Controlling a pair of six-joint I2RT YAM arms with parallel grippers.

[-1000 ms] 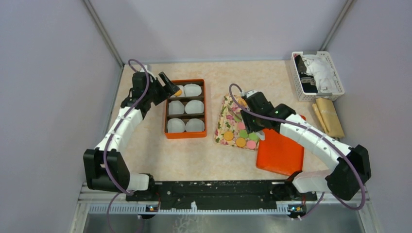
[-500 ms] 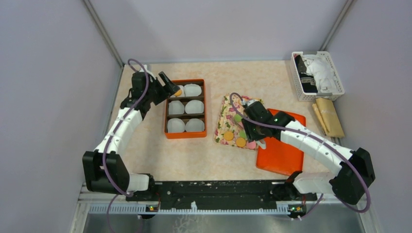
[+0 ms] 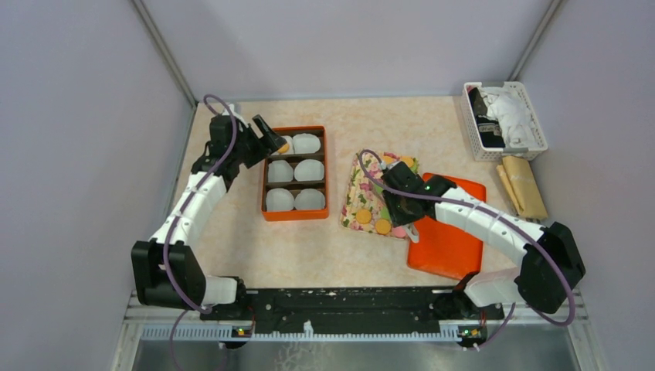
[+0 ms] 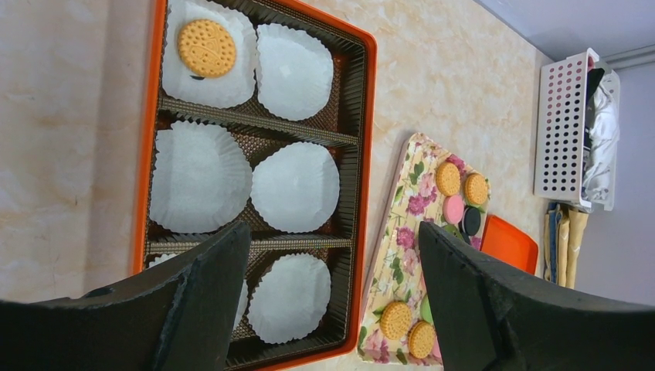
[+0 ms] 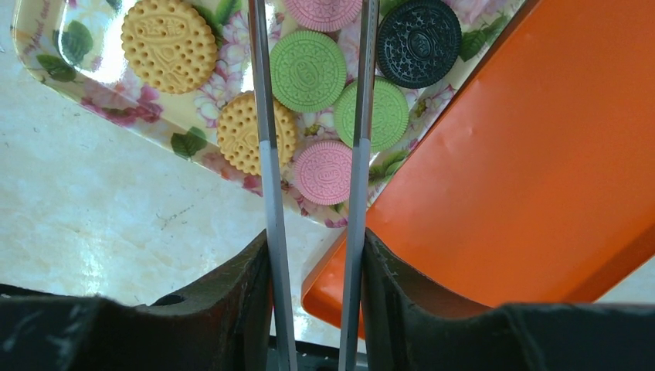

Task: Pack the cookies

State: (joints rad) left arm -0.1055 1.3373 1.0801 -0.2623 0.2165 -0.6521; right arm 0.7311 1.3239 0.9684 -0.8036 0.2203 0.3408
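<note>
left gripper point(image 4: 332, 232) hung wide open, empty, over orange box point(image 4: 369, 116). right gripper point(image 5: 313, 23) held metal tongs over floral tray point(image 5: 100, 77); couldn't tell if cookie gripped.

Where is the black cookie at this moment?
In the right wrist view, the black cookie lies at the top right on the floral tray, beside the orange lid and next to a green cookie.
</note>
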